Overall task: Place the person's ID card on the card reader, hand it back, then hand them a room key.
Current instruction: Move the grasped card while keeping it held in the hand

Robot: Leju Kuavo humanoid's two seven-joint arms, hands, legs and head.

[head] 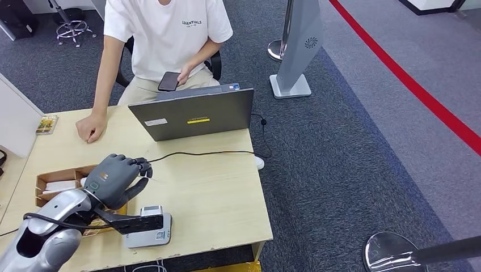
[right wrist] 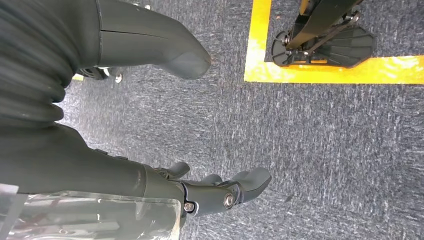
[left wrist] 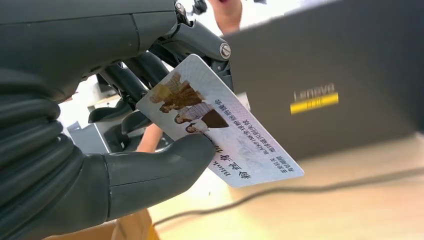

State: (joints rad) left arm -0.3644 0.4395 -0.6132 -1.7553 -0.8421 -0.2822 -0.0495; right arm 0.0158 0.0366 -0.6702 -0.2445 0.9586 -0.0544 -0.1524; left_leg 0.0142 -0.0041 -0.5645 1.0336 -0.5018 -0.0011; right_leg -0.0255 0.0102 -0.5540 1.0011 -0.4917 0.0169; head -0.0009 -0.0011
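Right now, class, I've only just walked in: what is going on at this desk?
The robot's left hand holds the ID card between thumb and fingers, raised above the desk between the card reader and the laptop. The card is not on the reader. The person sits behind the laptop, one fist on the desk, a phone in the other hand. The right hand hangs over the carpet, holding nothing.
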